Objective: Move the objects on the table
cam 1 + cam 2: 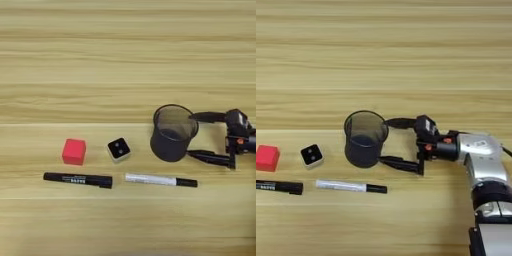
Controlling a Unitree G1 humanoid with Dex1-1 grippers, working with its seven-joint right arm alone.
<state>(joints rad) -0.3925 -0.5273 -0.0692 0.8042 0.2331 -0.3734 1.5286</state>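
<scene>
We saw the pen cup (365, 138) standing upright on the worktop (384, 55); the right gripper (385, 141) was just right of it, fingers (401, 122) spread wide, grasping nothing. In front of the cup lay the white marker (351, 186); further left the black marker (78, 179), a red block (74, 151) and a die (119, 148).

Robot test bench: bare wooden table (125, 55)

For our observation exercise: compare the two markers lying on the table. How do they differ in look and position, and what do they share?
The white marker has a white barrel with a black cap; the black marker is black all over with white print. The white marker lies nearer the pen cup, just in front of it; the black marker lies further left, in front of the red cube. Both are slim, lie flat and roughly end to end on the table, untouched.
</scene>
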